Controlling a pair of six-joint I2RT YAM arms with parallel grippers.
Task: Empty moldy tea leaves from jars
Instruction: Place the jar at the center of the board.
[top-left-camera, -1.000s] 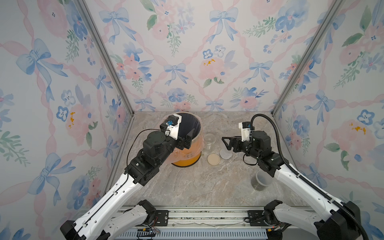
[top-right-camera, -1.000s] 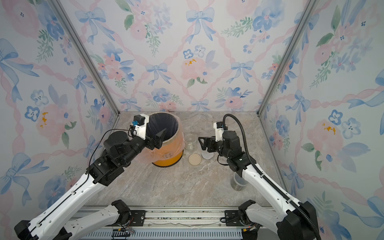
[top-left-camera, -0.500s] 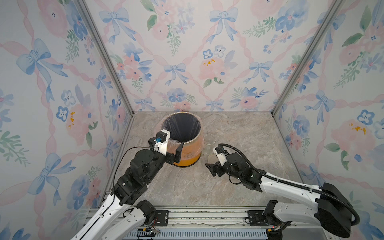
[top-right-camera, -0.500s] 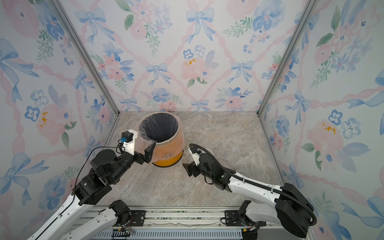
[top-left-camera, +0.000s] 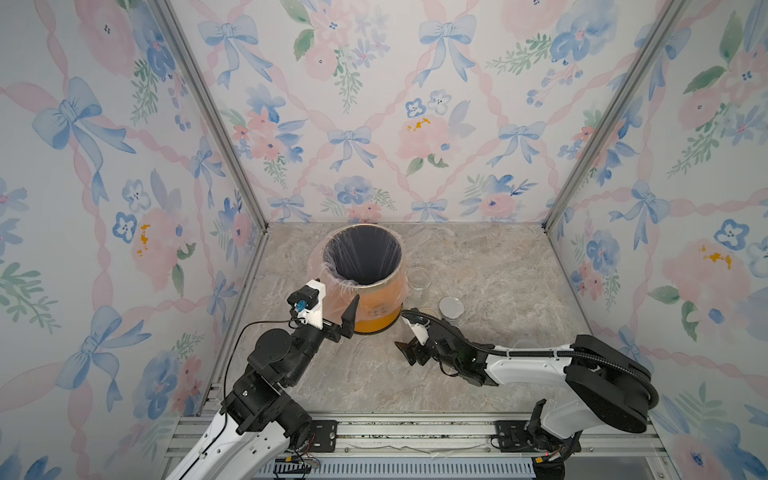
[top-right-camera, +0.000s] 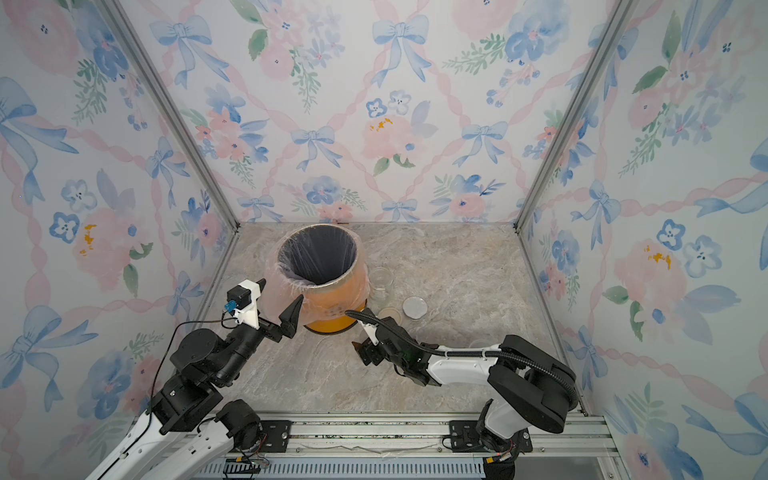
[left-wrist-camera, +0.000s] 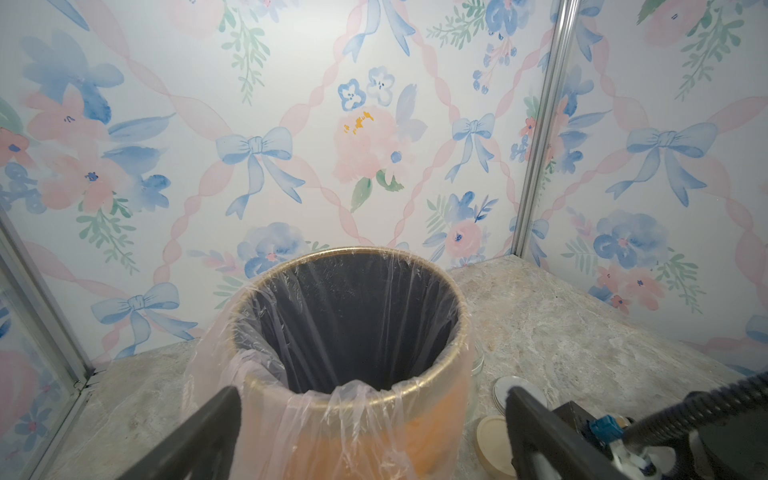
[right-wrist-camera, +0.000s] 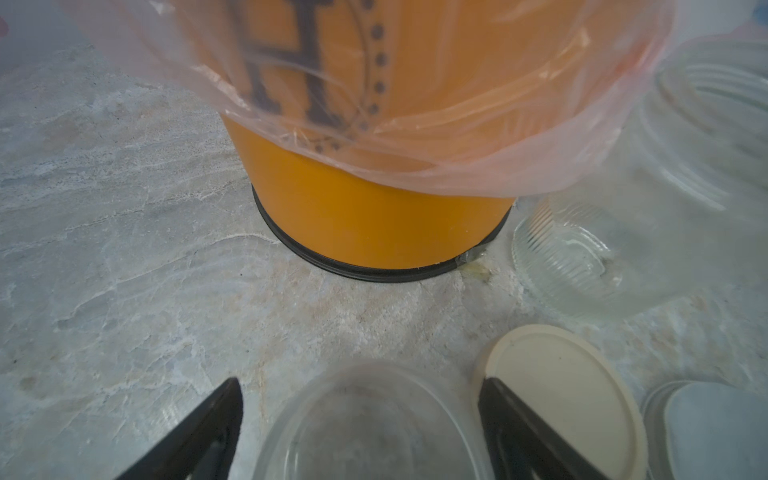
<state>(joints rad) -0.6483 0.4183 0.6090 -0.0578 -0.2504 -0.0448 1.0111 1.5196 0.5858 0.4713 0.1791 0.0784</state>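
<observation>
The clear jar (right-wrist-camera: 365, 419) seems light, slippery, breakable: grip its side wall mid-height. Right fingers (right-wrist-camera: 203, 432) stand apart around it, holding it; left fingers (left-wrist-camera: 195, 436) wide, empty.

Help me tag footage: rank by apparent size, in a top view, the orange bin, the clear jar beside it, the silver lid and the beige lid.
1. orange bin, by far.
2. clear jar.
3. silver lid, nearly the jar's size.
Unranked: beige lid, partly hidden by the right arm, so not comparable with the silver lid.
</observation>
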